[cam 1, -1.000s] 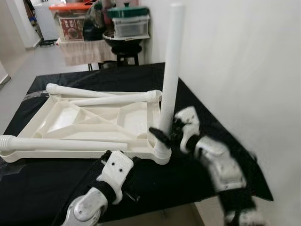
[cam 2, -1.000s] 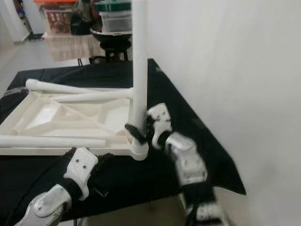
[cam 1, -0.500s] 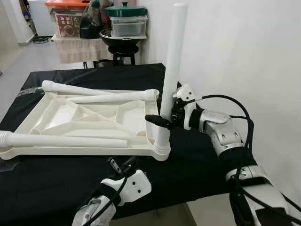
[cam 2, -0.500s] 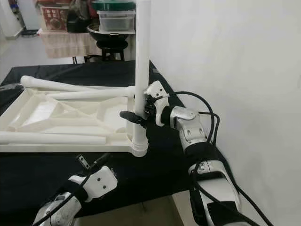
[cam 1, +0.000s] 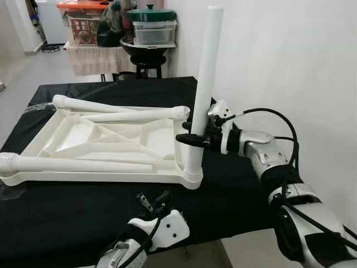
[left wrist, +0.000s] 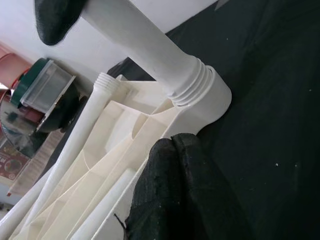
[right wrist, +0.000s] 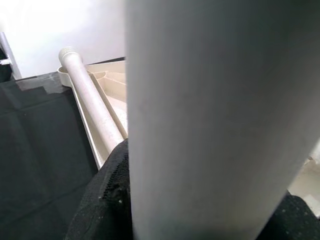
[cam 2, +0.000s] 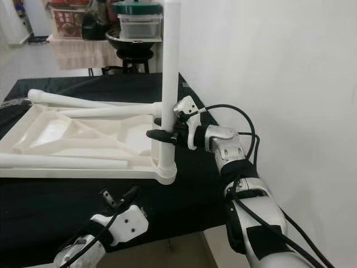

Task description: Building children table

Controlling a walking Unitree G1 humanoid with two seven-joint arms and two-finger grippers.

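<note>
Table leg [cam 1: 204,84] upright, clamped in right hand [cam 1: 192,138]

Silver jointed arms, white wrist housings, looping black cables, black-fingered right hand [cam 1: 192,138]

right gripper [cam 1: 192,138] clamped at mid-height, arm outstretched; left gripper [cam 1: 152,201] low, fingers upward, closed together

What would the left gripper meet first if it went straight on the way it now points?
Most likely the corner socket of the upturned white tabletop, where the upright leg is screwed in. The left gripper sits low at the table edge, aimed that way over black cloth; depth is uncertain.
</note>
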